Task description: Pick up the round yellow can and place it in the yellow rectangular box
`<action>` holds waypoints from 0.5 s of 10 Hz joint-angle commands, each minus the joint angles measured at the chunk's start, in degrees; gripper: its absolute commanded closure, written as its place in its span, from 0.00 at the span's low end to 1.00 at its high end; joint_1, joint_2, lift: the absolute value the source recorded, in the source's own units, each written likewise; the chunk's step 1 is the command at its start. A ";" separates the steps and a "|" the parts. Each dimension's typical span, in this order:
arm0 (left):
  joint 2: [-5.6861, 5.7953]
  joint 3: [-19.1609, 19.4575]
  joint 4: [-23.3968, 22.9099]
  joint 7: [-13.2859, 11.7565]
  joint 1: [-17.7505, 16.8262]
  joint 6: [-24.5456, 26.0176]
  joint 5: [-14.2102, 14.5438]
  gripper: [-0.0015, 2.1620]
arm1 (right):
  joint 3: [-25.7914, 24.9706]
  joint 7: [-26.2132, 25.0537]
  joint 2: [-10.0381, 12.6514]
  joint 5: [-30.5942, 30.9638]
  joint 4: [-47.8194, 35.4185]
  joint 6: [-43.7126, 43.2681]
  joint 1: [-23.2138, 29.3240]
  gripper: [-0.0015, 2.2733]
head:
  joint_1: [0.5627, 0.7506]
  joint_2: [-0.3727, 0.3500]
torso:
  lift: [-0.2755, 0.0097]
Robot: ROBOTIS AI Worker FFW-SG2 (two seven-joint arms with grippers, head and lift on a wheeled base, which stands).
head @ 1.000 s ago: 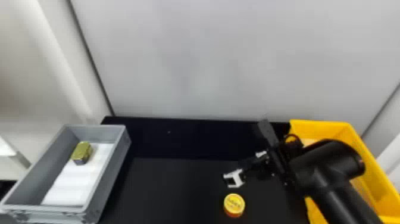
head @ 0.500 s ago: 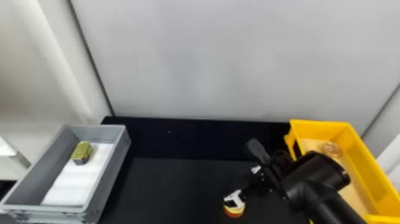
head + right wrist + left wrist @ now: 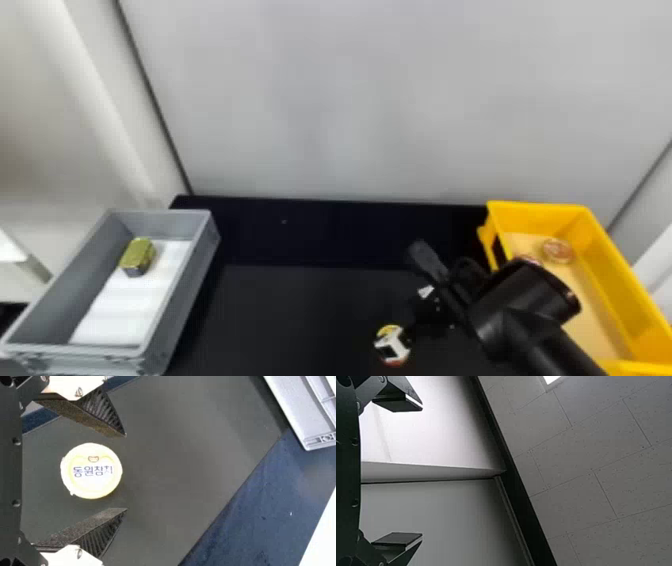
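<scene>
In the head view my right gripper (image 3: 406,320) is low over the black table, a pale part of it covering much of the round yellow can (image 3: 388,330). The right wrist view has the can's lid (image 3: 92,471) between the two spread fingers of my right gripper (image 3: 125,472), with a gap on either side. The yellow rectangular box (image 3: 620,280) stands at the right, partly behind the right arm. My left gripper (image 3: 421,471) is open, holding nothing, facing a wall and ceiling in its wrist view.
A grey bin (image 3: 182,300) stands at the left with a gold-topped can (image 3: 138,256) on a white sheet (image 3: 120,310) inside. A round reddish item (image 3: 557,251) lies in the yellow box. A pale wall (image 3: 375,100) rises behind the table (image 3: 300,310).
My right gripper has come down and toward the near side, onto the can, which it now partly covers. More of the yellow box's inside shows. The can appears to have stayed put.
</scene>
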 commanded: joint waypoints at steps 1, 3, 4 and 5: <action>0.02 0.01 0.00 0.00 0.05 -0.01 0.00 0.06 | 0.56 0.25 0.07 0.02 -0.09 -0.04 0.20 0.06 | 0.53 0.59 | 0.93; -0.07 0.01 0.00 0.00 0.05 -0.01 0.00 0.06 | 0.65 0.43 -0.10 0.19 -0.09 -0.13 0.46 0.06 | 0.53 0.59 | 0.93; -0.07 -0.07 0.00 0.00 0.05 -0.01 0.00 0.06 | 0.82 0.69 -0.28 0.54 -0.09 -0.13 0.46 0.06 | 0.53 0.59 | 0.93; -0.07 -0.07 0.00 0.00 0.05 -0.01 0.00 0.06 | 0.91 0.78 -0.54 0.90 0.00 -0.13 0.46 0.06 | 0.53 0.59 | 0.93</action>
